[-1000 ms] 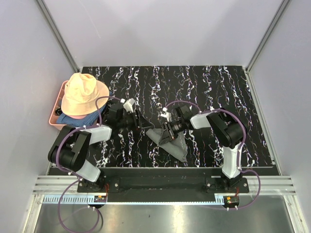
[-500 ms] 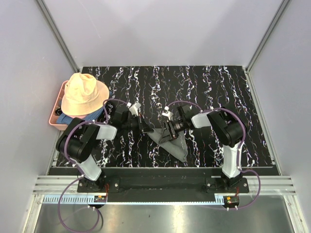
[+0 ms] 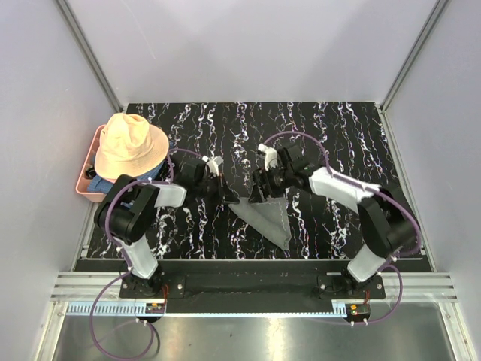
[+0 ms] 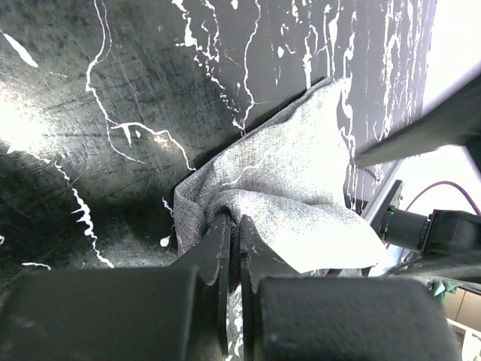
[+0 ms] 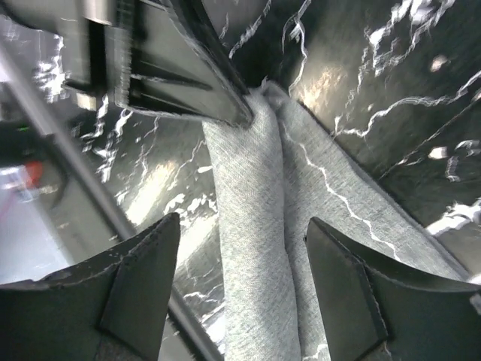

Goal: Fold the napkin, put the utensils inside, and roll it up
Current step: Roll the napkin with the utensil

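The grey napkin lies as a folded, partly rolled triangle on the black marbled table, its point toward the near edge. In the left wrist view my left gripper is shut on a bunched far-left corner of the napkin. My right gripper stands open just above the napkin, a rolled ridge of the napkin running between its jaws without touching them. From above, the left gripper and right gripper sit close together at the napkin's far edge. The utensils are hidden.
A peach hat rests on a blue cloth in a pink tray at the table's left edge. The left gripper's fingers reach into the top of the right wrist view. Grey walls enclose three sides.
My left gripper slid right to the napkin's far-left corner and shut on it. My right gripper opened, and its arm stretched out and swung toward the back.
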Robot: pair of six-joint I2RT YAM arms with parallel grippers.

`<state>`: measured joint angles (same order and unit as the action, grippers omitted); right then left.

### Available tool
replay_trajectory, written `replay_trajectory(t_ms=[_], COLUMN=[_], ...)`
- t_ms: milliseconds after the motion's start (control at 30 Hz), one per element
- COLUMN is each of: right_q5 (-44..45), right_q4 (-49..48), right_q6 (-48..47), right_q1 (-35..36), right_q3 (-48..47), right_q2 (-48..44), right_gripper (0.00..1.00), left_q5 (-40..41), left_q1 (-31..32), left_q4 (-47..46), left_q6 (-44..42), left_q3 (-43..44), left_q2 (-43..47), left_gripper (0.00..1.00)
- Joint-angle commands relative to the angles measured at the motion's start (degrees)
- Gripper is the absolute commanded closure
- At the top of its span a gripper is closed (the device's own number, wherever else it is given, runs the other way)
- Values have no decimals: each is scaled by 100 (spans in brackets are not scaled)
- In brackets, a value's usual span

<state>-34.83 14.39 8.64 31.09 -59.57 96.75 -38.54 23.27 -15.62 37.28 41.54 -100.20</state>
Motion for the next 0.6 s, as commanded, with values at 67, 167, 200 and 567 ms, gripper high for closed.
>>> replay_trajectory(t_ms=[67,167,200,567], right_q5=[2889,3621,4032,5064], right_q4=[336,345,354,327], right_q6=[-574,-627,-653,-768], right_q1=[1493,1908,2153,2867], right_q3=[-19,7,-2,7], right_q2=[-693,-535,-482,168], right_gripper=[24,26,26,31], left_q5=[66,101,93,67], left_q1=[99,99,99,99], left_q4=[428,542,560,551], left_q6=[-142,-107,-98,104], left_q3=[302,372,381,478], left_q2=[-184,-228,-245,-316], left_gripper=[100,100,100,100])
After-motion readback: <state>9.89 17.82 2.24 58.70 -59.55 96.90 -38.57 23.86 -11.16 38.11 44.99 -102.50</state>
